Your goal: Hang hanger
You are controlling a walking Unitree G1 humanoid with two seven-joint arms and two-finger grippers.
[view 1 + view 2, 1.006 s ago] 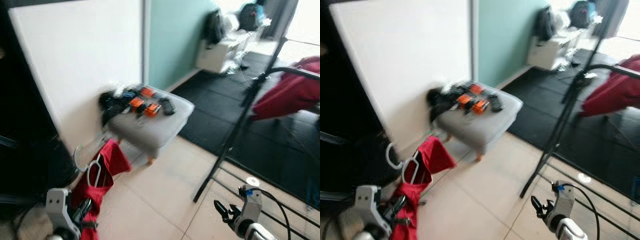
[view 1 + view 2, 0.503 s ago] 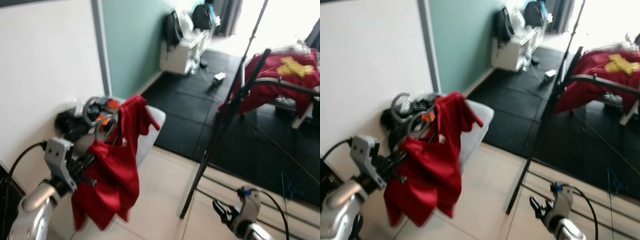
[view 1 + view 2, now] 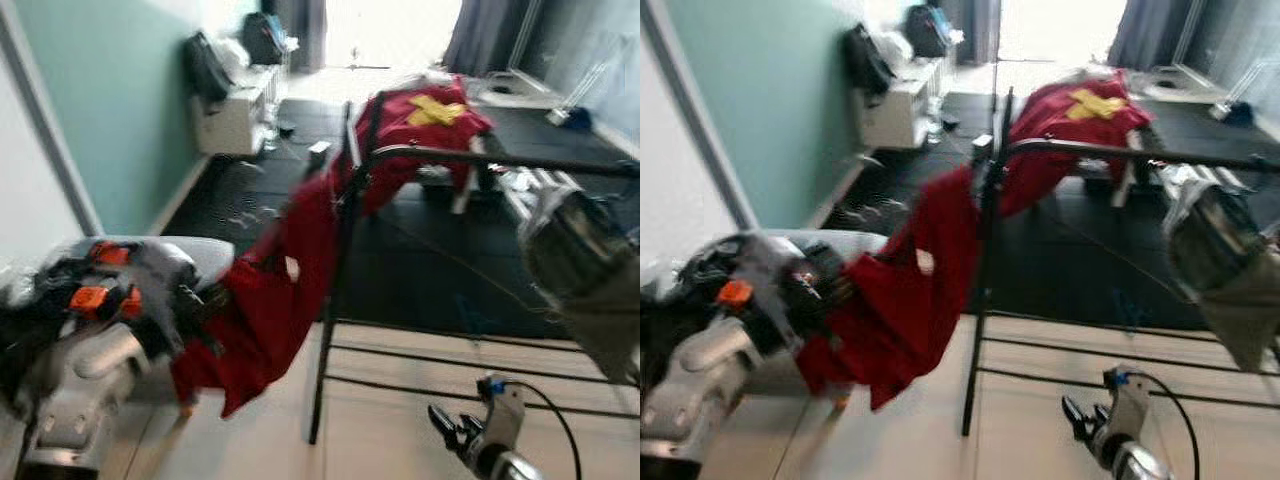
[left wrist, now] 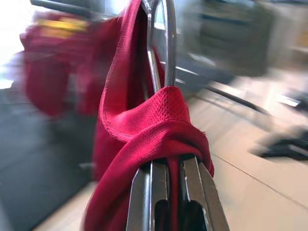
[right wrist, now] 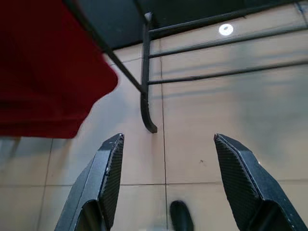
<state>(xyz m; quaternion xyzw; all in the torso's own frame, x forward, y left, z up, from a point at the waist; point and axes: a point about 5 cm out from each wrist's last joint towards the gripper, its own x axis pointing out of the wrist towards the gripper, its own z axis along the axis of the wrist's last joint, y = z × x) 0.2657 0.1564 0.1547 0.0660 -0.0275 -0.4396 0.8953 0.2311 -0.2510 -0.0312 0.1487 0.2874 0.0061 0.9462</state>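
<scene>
Two tools: our left tool (image 4: 166, 192) is clenched on a silver wire hanger (image 4: 163, 53) draped in a red knit garment (image 3: 275, 300), near the black rack (image 3: 340, 260) ahead. Our right tool (image 5: 168, 183) hangs spread over the tiled floor (image 5: 207, 120).

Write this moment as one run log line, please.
left gripper: shut on hanger with red garment | rack: near, hanger not hung | right gripper: open, idle
</scene>
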